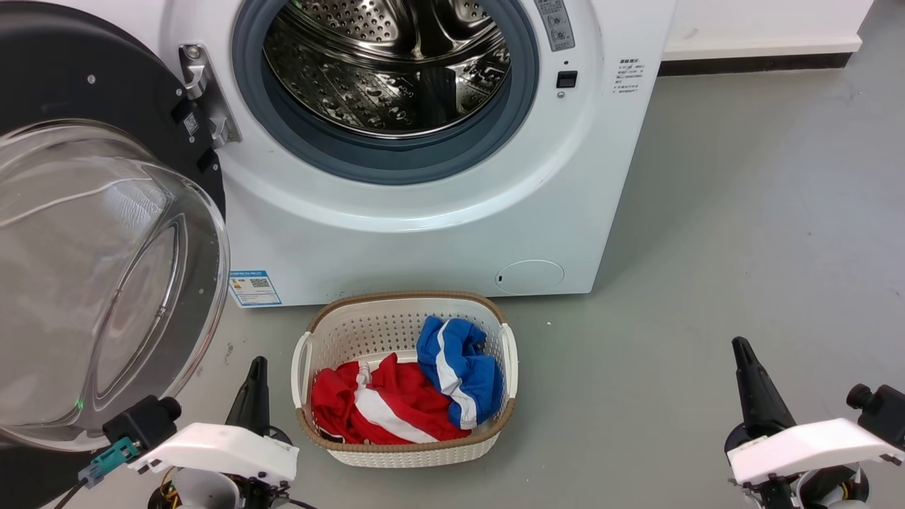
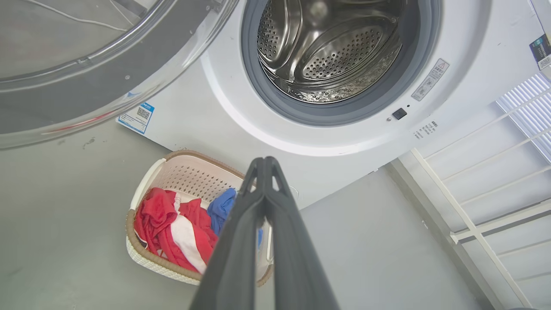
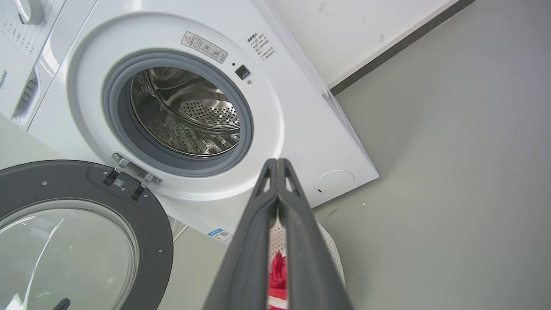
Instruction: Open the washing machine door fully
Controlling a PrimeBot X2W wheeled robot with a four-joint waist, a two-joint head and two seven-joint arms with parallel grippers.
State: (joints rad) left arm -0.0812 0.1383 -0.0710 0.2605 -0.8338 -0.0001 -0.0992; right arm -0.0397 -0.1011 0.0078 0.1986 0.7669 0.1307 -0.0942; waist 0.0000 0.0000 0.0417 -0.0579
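Though closed fingertip to fingertip, gripping nothing on left gripper (image 2: pixel 264 160) or right gripper (image 3: pixel 276 161). Seeing washing machine door (image 1: pixel 85 63) swung wide on its hinge (image 1: pixel 201 92), up and left of left gripper, clear of its fingers. Seeing steel drum (image 1: pixel 389 63) exposed ahead of both. Seeing laundry basket (image 1: pixel 406 452) just right of left gripper, well left of right gripper, holding red garment (image 1: pixel 382 410) and blue garment (image 1: pixel 452 367).
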